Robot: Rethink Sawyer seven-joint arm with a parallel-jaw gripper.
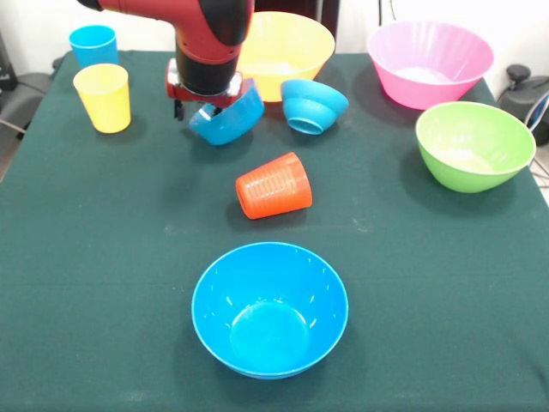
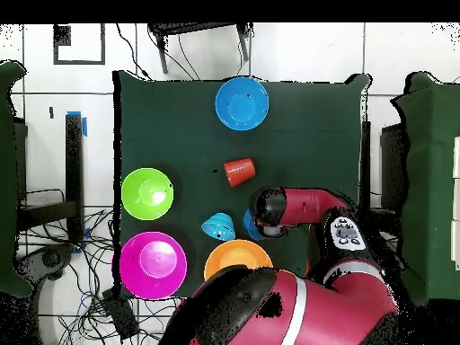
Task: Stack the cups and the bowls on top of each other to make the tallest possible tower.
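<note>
Gripper (image 1: 206,110) low, clamping tilted small blue bowl (image 1: 230,118)

The gripper (image 1: 204,110) is mostly masked by the red arm's wrist (image 1: 208,51) in the front view, so the set of its fingers cannot be told. The small blue bowl (image 1: 228,116) beneath it is partly covered along its upper edge. In the overhead view that bowl is almost wholly concealed by the arm (image 2: 286,205), and the sky blue cup (image 1: 93,43) and the yellow cup (image 1: 104,96) are hidden. The yellow-orange bowl (image 2: 237,258) is overlapped at its lower rim by the robot's body (image 2: 269,310).
</note>
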